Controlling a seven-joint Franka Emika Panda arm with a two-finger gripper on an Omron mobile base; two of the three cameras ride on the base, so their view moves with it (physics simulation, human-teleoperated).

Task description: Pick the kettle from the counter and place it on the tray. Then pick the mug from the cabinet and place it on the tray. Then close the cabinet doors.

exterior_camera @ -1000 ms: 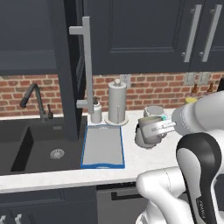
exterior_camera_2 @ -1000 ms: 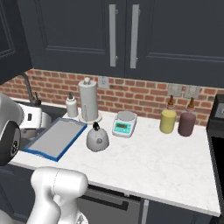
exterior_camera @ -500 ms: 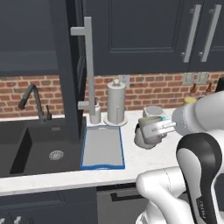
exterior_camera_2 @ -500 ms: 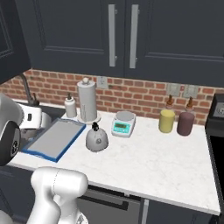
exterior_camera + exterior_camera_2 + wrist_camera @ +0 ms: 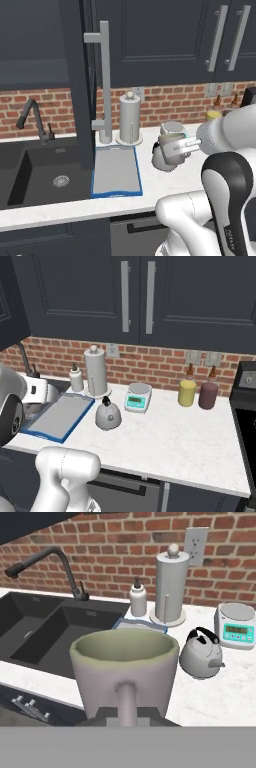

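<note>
The counter [image 5: 165,441] carries the tray [image 5: 116,172], long axis running from the front edge toward the brick wall, empty (the kettle [image 5: 108,413] stands just beside it on the stone). The mug [image 5: 124,662] is upright, clamped by its handle in the gripper [image 5: 127,712], held up short of the tray, on its near side, so the tray lies ahead of the hand and below.

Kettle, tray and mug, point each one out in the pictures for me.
kettle [image 5: 108,417]: right base view, on its rounded silver body.
tray [image 5: 116,172]: left base view, on its bare grey floor.
mug [image 5: 125,672]: hand view, on its outer wall above the handle.
</note>
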